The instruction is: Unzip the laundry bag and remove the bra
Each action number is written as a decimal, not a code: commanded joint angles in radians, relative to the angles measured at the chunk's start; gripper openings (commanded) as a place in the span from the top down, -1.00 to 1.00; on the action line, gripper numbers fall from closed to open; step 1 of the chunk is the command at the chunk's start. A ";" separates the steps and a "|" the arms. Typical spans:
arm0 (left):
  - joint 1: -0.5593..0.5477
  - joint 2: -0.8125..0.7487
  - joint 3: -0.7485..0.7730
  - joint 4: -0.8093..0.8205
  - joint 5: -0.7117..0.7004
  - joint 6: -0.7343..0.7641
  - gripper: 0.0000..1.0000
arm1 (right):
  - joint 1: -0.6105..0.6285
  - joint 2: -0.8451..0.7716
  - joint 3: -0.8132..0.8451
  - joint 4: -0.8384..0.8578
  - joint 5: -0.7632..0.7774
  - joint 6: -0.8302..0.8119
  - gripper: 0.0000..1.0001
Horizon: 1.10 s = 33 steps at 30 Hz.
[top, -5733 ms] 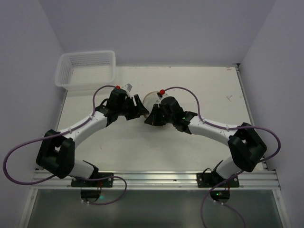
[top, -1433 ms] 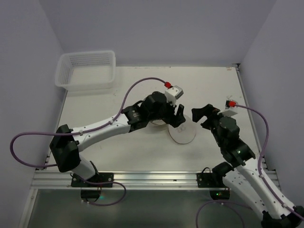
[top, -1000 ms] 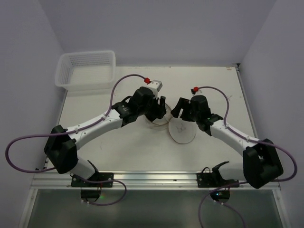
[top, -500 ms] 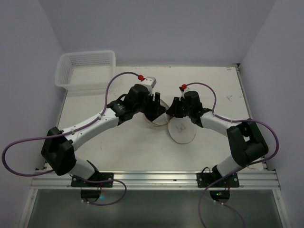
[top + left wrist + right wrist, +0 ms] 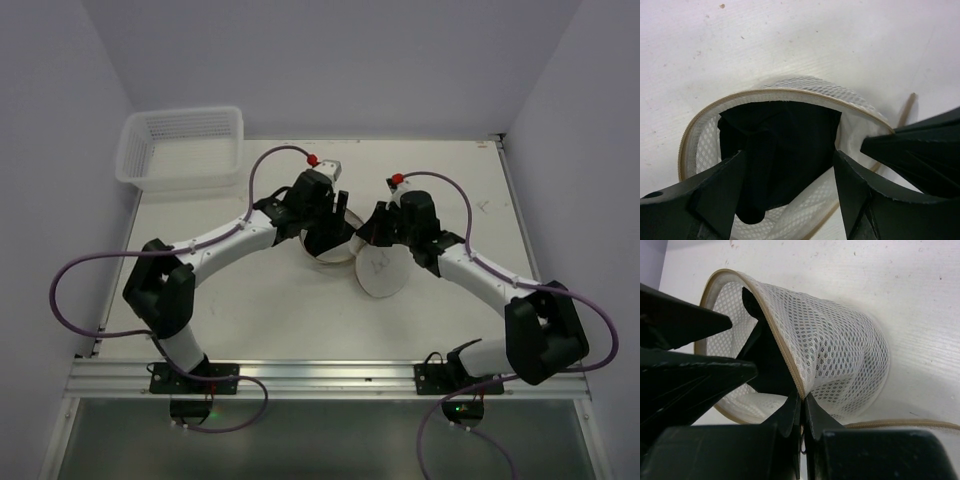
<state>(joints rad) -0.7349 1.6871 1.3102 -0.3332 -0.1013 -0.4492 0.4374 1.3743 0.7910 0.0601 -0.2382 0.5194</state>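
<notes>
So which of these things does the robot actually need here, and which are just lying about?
Part of the job: laundry bag, unzipped, its rim pinched by the right gripper; black bra inside it; left gripper, open at the bag's mouth.
Just lying about: white mesh basket at the table's far left corner.

bra [image 5: 782,145] inside laundry bag [image 5: 700,145], basket [image 5: 180,150] behind, left

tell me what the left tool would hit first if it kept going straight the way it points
Most likely the black bra, which sits right between the fingers of the open left tool, inside the unzipped laundry bag. Depth is unclear, so a finger might brush the mesh wall first.
</notes>
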 commanded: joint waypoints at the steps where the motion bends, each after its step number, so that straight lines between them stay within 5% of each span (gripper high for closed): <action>1: 0.008 0.046 0.078 -0.046 -0.090 0.021 -0.49 | -0.003 -0.032 0.036 -0.008 -0.039 0.013 1.00; 7: 0.008 0.094 0.097 -0.069 -0.166 0.040 -0.50 | -0.003 -0.049 0.016 0.013 -0.041 0.031 1.00; 17: 0.008 0.195 0.080 -0.033 -0.040 0.007 -0.40 | 0.000 -0.021 0.007 0.043 -0.056 0.067 1.00; 20: 0.008 0.217 0.064 -0.001 -0.026 0.006 -0.15 | 0.001 -0.018 -0.001 0.046 -0.055 0.074 1.00; 25: 0.008 0.195 0.069 -0.007 0.023 0.001 1.00 | 0.003 -0.029 -0.015 0.041 -0.030 0.077 1.00; 33: 0.008 -0.027 0.008 0.066 0.150 0.101 1.00 | 0.003 -0.075 -0.035 -0.036 0.054 0.103 1.00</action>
<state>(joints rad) -0.7330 1.7992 1.3357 -0.3401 -0.0463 -0.4168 0.4381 1.3491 0.7753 0.0475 -0.2348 0.6025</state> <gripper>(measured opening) 0.020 0.015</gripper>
